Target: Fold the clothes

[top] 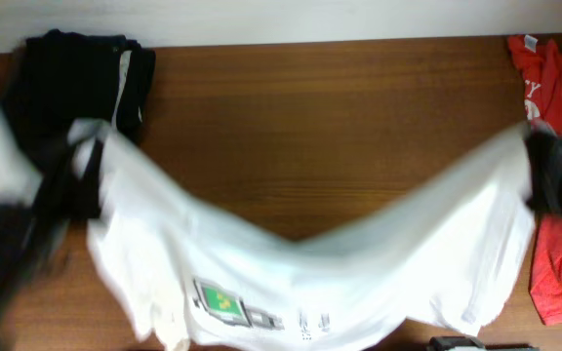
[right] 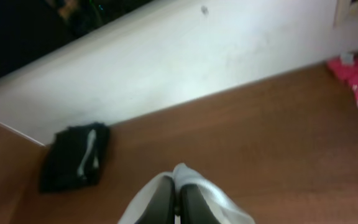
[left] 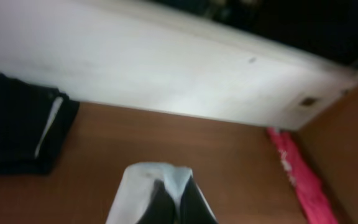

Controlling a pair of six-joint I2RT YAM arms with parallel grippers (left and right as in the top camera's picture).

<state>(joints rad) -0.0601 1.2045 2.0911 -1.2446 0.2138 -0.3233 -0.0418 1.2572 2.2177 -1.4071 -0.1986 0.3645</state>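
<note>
T-shirt (top: 359,263): white, stretched wide across the near half of the surface (top: 340,117) and hanging from its two upper corners. Top edge sags in a deep curve in the middle. Pretty smeared in the overhead view, tbh.

Graphic (top: 220,302): small green-and-black print, low on the shirt and left of centre, close to the bottom of the overhead view.

Left fingers (top: 88,148): pinched tight on the shirt's left upper corner, just beside the black garment (top: 86,73). Same story in the left wrist view, with the left fingers (left: 174,202) pressed together and a fold of white T-shirt (left: 143,183) bunched around the tips.

Right fingers (top: 540,166): clamped on the shirt's right upper corner, over by the red garment (top: 554,263). Up close, right fingers (right: 176,198) closed with white T-shirt (right: 207,193) spilling out either side.

Corners: both held up off the wood, going by the wrist views. Can't tell whether the lower part of the shirt lies on the surface.

Black garment: dark pile with a pale stripe in the far left corner of the surface, touching or overlapped by the shirt's left corner in the overhead view.

Red garment: crumpled along the right edge, partly hidden behind the right fingers.

White wall (left: 166,68): runs along the far edge of the surface.
</note>
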